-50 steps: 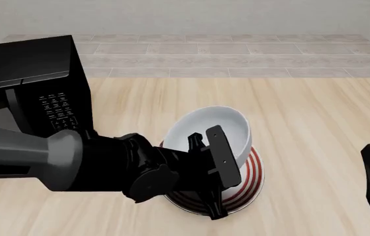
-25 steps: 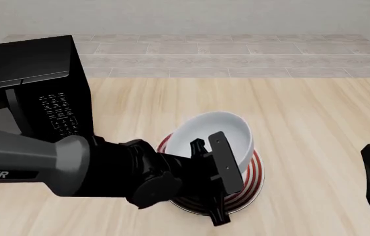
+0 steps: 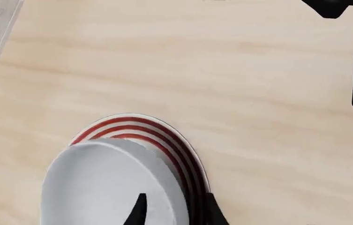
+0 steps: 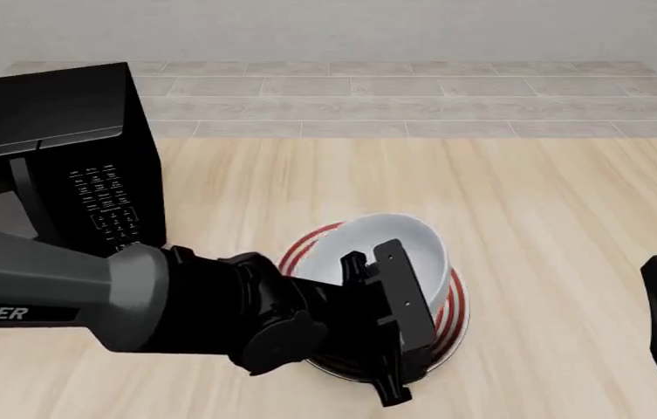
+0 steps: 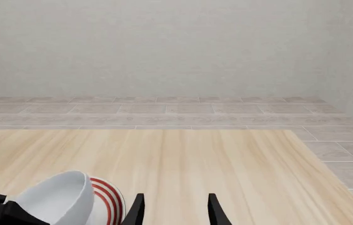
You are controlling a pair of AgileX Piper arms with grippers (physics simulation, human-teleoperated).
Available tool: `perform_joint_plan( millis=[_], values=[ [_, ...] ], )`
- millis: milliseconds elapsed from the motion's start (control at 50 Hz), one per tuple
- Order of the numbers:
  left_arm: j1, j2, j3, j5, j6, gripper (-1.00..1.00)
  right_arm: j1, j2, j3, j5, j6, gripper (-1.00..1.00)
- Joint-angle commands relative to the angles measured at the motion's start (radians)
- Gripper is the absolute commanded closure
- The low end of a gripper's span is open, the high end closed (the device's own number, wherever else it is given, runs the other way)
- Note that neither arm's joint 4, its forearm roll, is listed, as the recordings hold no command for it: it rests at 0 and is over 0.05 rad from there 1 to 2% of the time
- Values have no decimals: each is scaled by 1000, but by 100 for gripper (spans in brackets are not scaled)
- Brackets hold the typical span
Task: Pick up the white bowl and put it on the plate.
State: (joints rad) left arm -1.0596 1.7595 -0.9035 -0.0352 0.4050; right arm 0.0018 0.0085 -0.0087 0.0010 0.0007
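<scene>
Wood table [image 4: 561, 192]; left claw [image 4: 377, 297] gripping white bowl [image 4: 404, 240] over plate [image 4: 450, 305].

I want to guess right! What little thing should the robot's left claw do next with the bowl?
Probably lower a little, then let go. The left claw grips the tilted white bowl's rim over the plate.

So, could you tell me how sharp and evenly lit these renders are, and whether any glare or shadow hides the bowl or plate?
Front view: sharp, flat lighting, no glare; the left end effector covers part of the white bowl and the plate. Left wrist view: crisp, the bowl softly shaded, only faint shadow. Right wrist view: crisp and even, the bowl cut off at the frame's edge.
</scene>
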Motion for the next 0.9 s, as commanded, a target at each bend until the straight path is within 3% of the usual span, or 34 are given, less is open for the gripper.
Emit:
perform_joint_plan(
  millis=[20,520,900],
  values=[
    [-4,-1,-7,3,2,-100,-2,1,2,-3,-1,-100],
    [-3,-13,5,1,8,-100,-1,2,2,-3,-1,-100],
    [21,-156,55,79,72,-100,-2,1,2,-3,-1,-100]
  ],
)
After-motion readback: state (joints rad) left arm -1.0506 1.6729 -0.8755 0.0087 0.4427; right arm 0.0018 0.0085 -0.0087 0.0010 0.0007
